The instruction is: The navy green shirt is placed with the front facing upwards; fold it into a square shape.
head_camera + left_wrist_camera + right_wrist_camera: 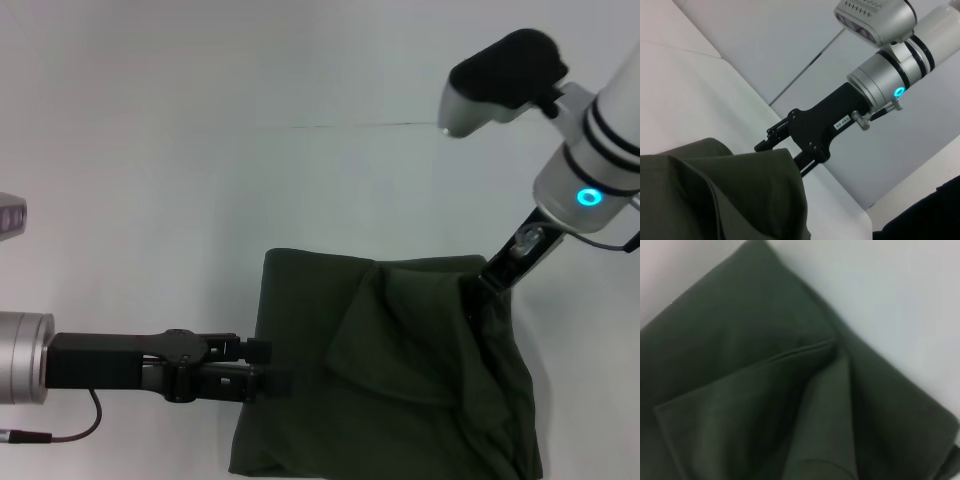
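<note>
Folded navy green shirt (400, 370) between left pincer (268, 365) and right pincer (488, 280)

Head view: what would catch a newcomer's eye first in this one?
The navy green shirt, a dark, rumpled, partly folded bundle, fills the lower middle of the white table, with a loose flap lying across its top. The left gripper reaches in flat from the left to the shirt's left edge, while the right gripper comes down at the shirt's far right corner under a glowing blue ring on its wrist.
</note>
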Robot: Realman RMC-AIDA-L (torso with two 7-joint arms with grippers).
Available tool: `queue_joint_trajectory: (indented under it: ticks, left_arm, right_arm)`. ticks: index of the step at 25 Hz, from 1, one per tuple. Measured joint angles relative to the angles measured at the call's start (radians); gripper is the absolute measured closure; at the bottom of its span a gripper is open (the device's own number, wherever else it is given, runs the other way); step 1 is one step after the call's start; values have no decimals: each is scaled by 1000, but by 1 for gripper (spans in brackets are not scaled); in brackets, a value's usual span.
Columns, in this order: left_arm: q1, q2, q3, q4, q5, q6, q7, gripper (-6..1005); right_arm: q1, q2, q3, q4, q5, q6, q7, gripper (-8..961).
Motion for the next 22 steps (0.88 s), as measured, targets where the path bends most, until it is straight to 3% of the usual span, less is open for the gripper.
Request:
queue_joint_trajectory:
  ticks: [8,13,22]
  left_arm:
    - [-2,0,1,0,1,-6,2,69]
    - [-2,0,2,0,2,-6,2,70]
    - [0,0,1,0,1,-4,-5,69]
  right_arm:
    - [-17,-23,132,-18,-31,-8,-12,168]
    - [-29,-26,167,-39,-101,-1,-7,168]
    - [-33,-31,272,-129,-66,-81,-23,168]
